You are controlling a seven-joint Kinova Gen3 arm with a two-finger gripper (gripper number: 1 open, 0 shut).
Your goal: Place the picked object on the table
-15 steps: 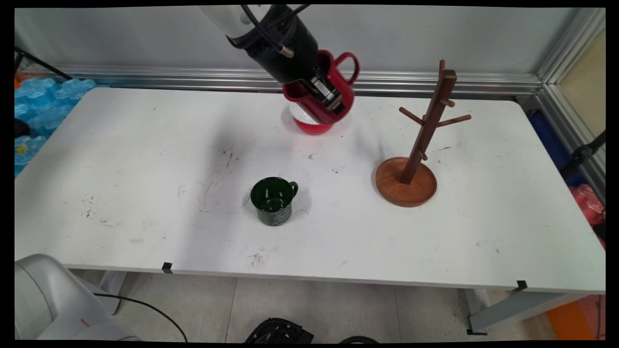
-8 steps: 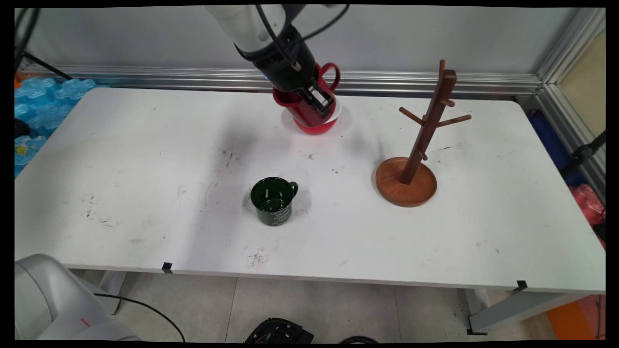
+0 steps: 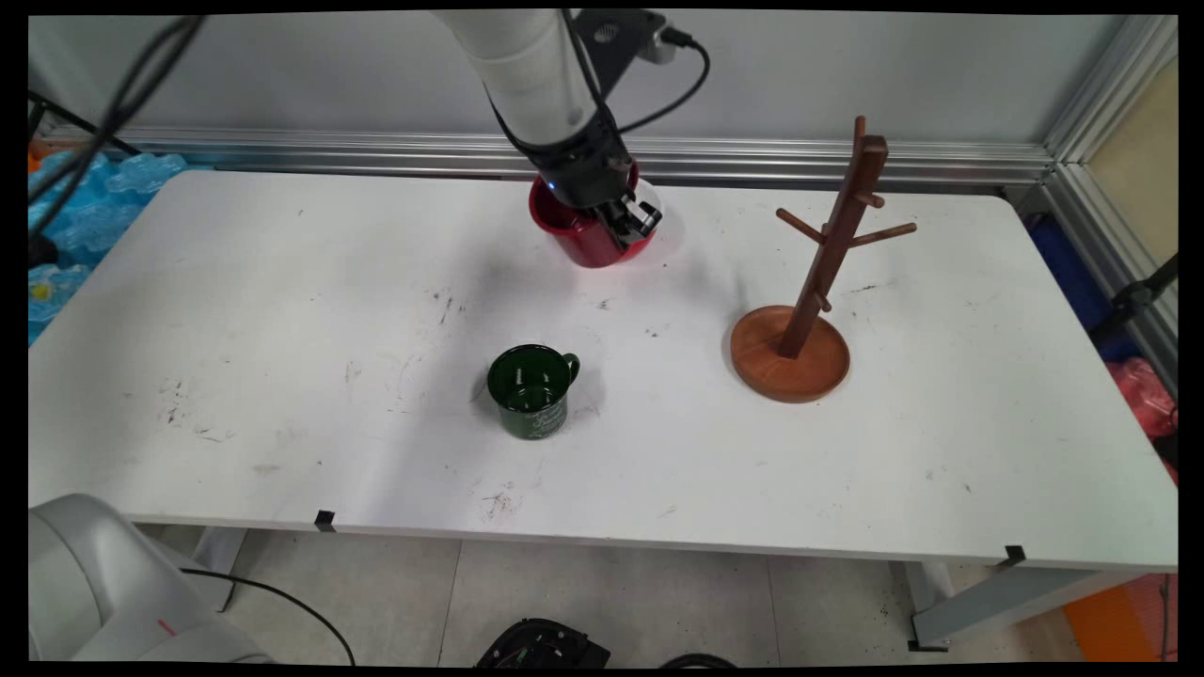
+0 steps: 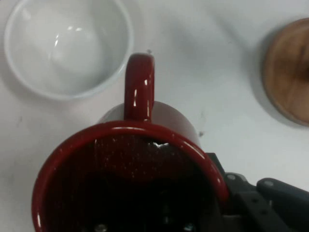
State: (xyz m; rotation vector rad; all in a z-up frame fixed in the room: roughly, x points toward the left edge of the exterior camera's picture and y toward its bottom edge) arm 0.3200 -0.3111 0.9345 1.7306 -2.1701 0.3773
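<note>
From across the table, the gripper (image 3: 628, 218) has its jaws closed on the wall of a red mug (image 3: 576, 228), low over the white table (image 3: 282, 376), far behind the green mug (image 3: 531, 389) and left of the wooden mug tree (image 3: 811, 282) (handle hidden here).

At the hand, the red mug (image 4: 130, 188) fills the lower frame, its handle pointing toward a white bowl (image 4: 67, 46) just beyond; the tree's base (image 4: 288, 67) lies off right.

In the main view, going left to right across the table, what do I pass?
Green mug → red mug in the gripper → wooden mug tree.
</note>
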